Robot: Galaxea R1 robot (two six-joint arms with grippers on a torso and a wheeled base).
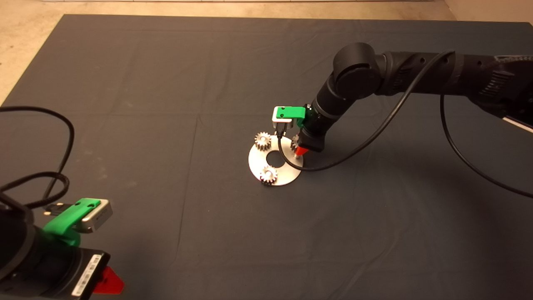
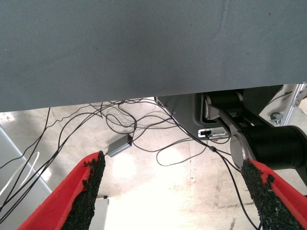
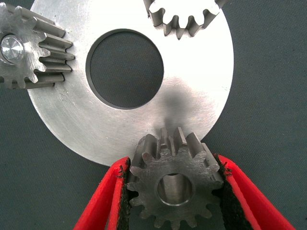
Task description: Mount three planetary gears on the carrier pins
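Observation:
A shiny round carrier disc (image 1: 287, 175) with a central hole lies mid-mat. Two planetary gears (image 1: 262, 141) (image 1: 268, 174) sit on carrier pins, and a silver pin top (image 3: 10, 47) shows in one gear's (image 3: 36, 48) centre. My right gripper (image 1: 298, 154) points down at the disc's right edge, shut on a third gear (image 3: 175, 184). Its black pads (image 3: 122, 201) press both sides of that gear. No pin end shows inside the gear's hole. Parked at the lower left, my left gripper (image 1: 106, 283) is open and holds nothing (image 2: 175, 191).
A black cable (image 1: 374, 133) loops down from the right arm and up to its wrist camera. More cable (image 1: 46, 183) lies by the left arm. The left wrist view shows the mat's edge (image 2: 144, 93), floor cables and a small grey box (image 2: 120, 145).

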